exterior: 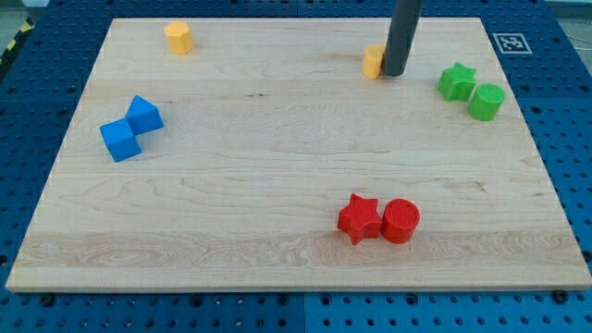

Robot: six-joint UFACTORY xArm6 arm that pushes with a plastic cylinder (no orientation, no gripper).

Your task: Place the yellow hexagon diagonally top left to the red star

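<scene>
A yellow block (373, 62) lies near the view's top, right of centre; the rod hides its right side, but it looks like a cylinder. My tip (394, 73) stands right against that block's right side. A second yellow block (178, 38), which looks like a hexagon, lies at the top left. The red star (359, 218) lies low on the board, right of centre, far below my tip.
A red cylinder (400, 221) touches the red star's right side. A green star (456, 81) and a green cylinder (486, 101) sit together at the right. Two blue blocks (143, 114) (120, 140) sit together at the left. The wooden board (277, 268) has blue pegboard around it.
</scene>
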